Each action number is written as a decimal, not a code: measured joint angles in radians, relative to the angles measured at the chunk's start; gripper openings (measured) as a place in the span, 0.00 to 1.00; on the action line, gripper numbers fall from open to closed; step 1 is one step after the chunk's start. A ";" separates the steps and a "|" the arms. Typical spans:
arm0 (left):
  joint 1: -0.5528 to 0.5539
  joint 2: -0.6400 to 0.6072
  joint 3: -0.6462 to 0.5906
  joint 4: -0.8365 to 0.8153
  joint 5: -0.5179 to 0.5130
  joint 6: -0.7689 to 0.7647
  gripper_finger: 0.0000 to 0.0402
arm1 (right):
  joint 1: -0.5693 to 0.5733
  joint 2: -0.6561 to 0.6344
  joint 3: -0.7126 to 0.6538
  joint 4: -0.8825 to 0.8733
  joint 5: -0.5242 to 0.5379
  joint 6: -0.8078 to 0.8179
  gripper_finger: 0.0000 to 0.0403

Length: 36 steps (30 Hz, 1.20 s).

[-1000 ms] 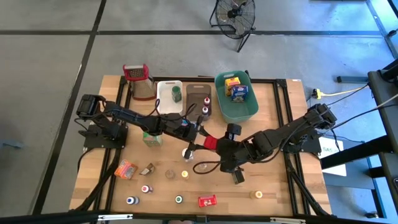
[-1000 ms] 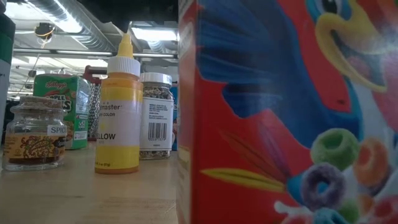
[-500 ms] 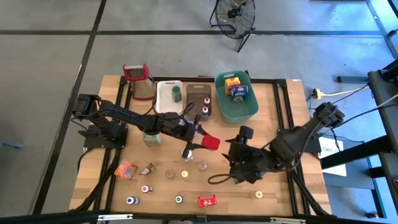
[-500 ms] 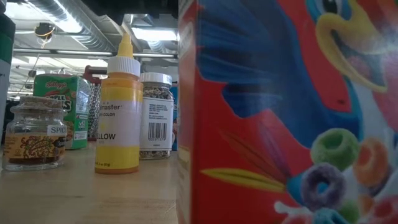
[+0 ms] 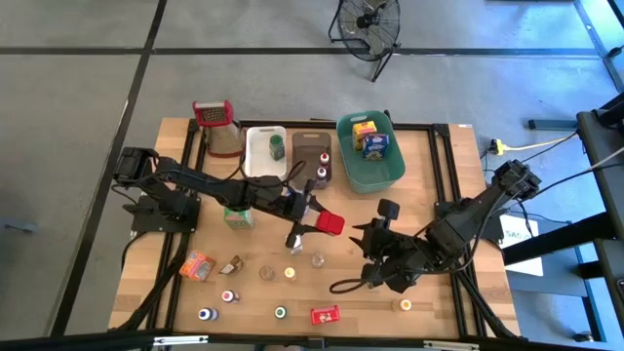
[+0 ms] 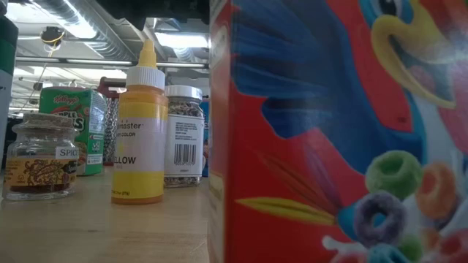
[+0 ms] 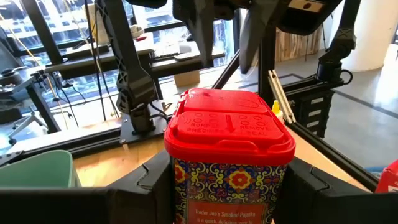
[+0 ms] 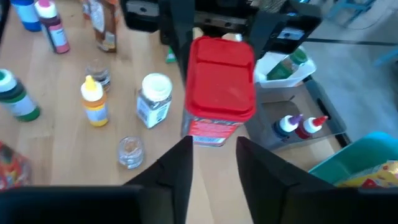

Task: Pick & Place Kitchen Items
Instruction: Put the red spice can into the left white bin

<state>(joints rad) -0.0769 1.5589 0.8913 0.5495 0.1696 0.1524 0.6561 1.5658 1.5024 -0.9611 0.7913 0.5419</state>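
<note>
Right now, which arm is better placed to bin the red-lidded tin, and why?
Left. The left gripper already holds the red-lidded tin above the table; the right gripper is empty and apart from it.

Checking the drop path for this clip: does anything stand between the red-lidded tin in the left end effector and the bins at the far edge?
Nothing visible does. The left end effector holds the red-lidded tin raised above the table, just short of the brown bin and teal bin. The right end effector sits off to the side.

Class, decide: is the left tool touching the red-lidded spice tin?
Touching: in the left wrist view the left tool presses both sides of the red-lidded spice tin.
</note>
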 joint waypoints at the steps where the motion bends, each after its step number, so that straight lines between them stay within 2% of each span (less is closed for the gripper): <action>1: 0.000 0.000 0.000 0.000 0.000 0.000 0.46 | 0.000 0.000 0.000 0.000 -0.014 -0.006 0.28; 13: 0.000 0.001 0.000 0.000 0.000 0.000 0.46 | 0.000 0.000 0.000 0.000 -0.059 -0.037 0.01; 28: 0.000 0.002 0.000 -0.001 0.000 0.000 0.46 | -0.001 0.000 0.000 0.001 -0.088 -0.053 0.01; 36: 0.000 0.002 0.000 -0.001 0.000 0.000 0.46 | -0.001 0.000 0.000 -0.003 -0.035 -0.056 0.01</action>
<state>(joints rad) -0.0769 1.5604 0.8913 0.5488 0.1692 0.1524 0.6548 1.5661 1.5021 -0.9639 0.7562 0.4858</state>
